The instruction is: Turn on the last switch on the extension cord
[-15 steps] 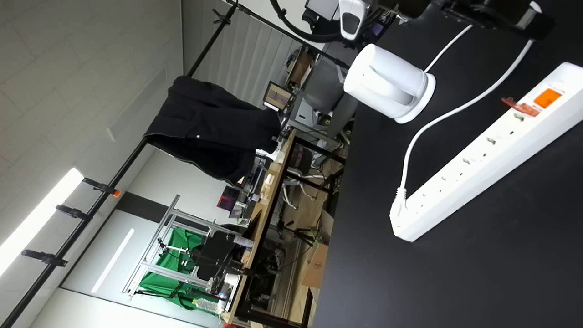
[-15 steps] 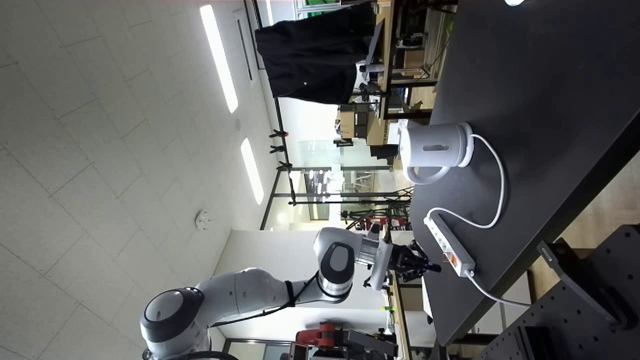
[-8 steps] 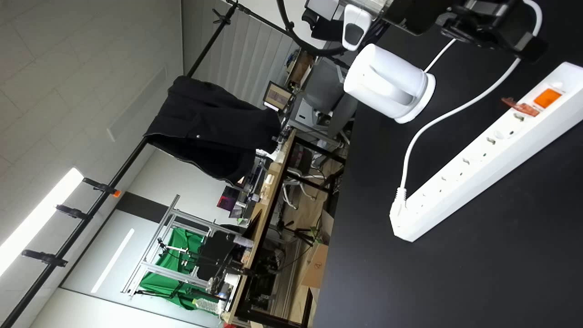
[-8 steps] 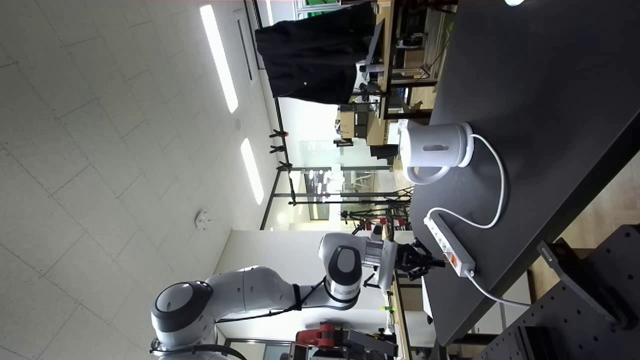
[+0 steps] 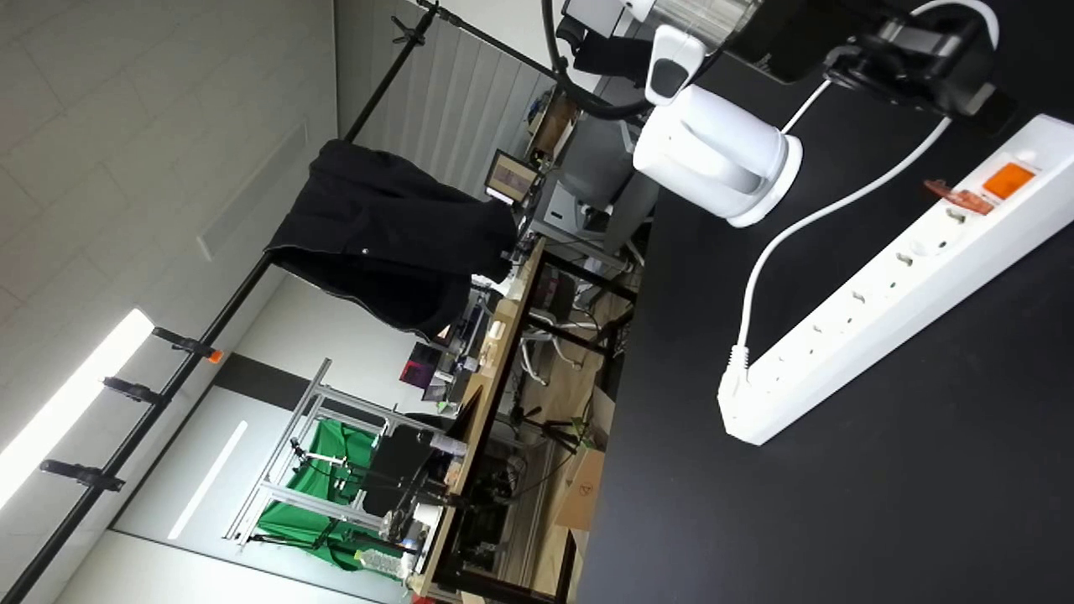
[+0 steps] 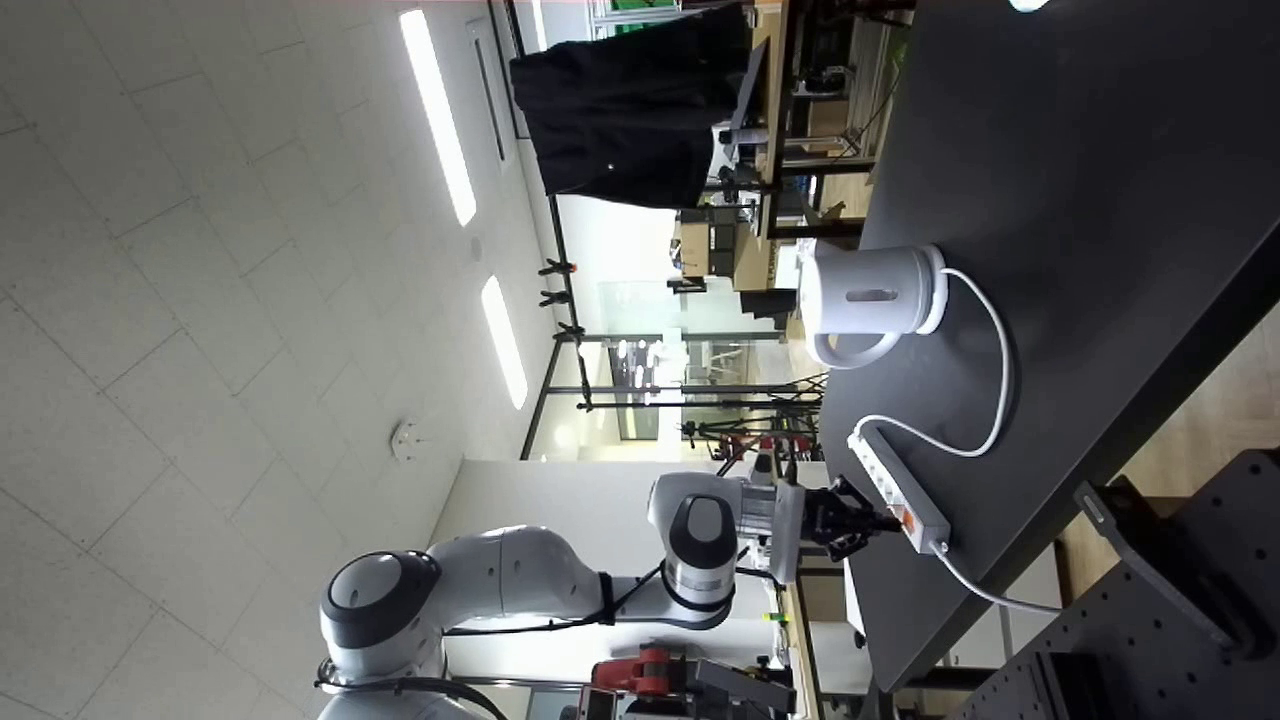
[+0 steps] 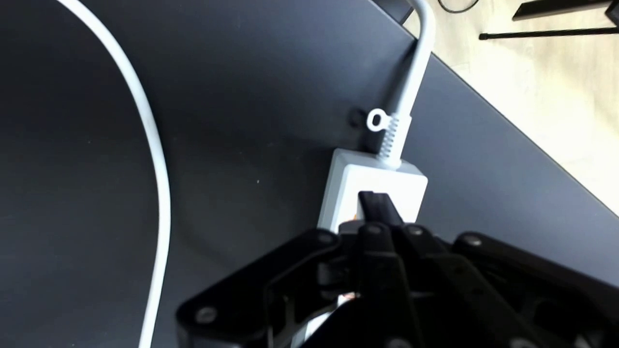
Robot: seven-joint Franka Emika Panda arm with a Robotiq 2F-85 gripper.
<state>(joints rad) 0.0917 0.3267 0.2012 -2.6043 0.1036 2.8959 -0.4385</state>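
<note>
Tabletop [image 5: 713, 520]: dark, in all three views; in the wrist view we find its straight edge, pale floor [image 7: 546, 111] past it.
Arm [image 6: 540, 575]: white and grey, bent at several joints; we see its length in an exterior view.
Garment [image 5: 394, 218]: black, hung on a dark pole [image 5: 237, 300] in the background.
Kettle [image 5: 713, 155]: white, upright on the tabletop.
Extension strip [image 5: 885, 294]: white, lying on the tabletop, socket holes in a row along its top; we have it in all three views.
Gripper [image 7: 378, 208]: black, its fingers together, tips out over one end of the strip in the wrist view.
Kettle lead [image 5: 745, 319]: white, looping from the kettle's base round to the strip.
Supply cable [image 7: 411, 87]: white, leaving the strip at the gripper's end and crossing the tabletop edge.
Plug [image 5: 735, 387]: white, seated at the strip's opposite end.
Orange switch [image 5: 1008, 180]: on the strip's top, at the supply-cable end; gripper tips near it, a gap showing in an exterior view. Which way it is pressed we cannot tell.
Reddish piece [image 5: 969, 200]: tilted, right beside the switch.
Ring tag [image 7: 385, 122]: white, on the supply cable's collar.
</note>
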